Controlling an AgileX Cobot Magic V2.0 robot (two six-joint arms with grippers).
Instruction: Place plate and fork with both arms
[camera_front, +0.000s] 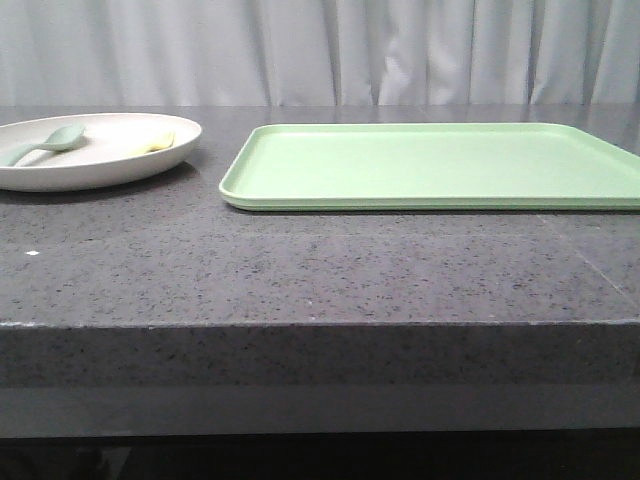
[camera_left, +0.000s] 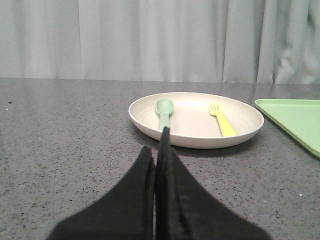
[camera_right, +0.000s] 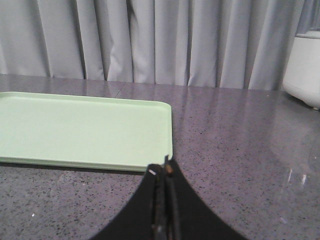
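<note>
The cream plate (camera_front: 95, 168) (camera_left: 200, 137) rests on the grey table at the far left in the front view. On it lies the small pale yellow fork (camera_front: 158, 144) (camera_left: 222, 120), beside a pale teal spoon (camera_front: 45, 143) (camera_left: 164, 111). My left gripper (camera_left: 158, 145) is shut with nothing in it, low over the table a short way in front of the plate's rim. My right gripper (camera_right: 164, 167) is shut and empty too, near a corner of the light green tray (camera_front: 440, 165) (camera_right: 80, 130). Neither gripper appears in the front view.
The light green rectangular tray covers the middle and right of the table. A white rounded appliance (camera_right: 305, 67) stands at the table's far edge in the right wrist view. Grey curtains hang behind. The table's front edge (camera_front: 320, 325) runs across the front view.
</note>
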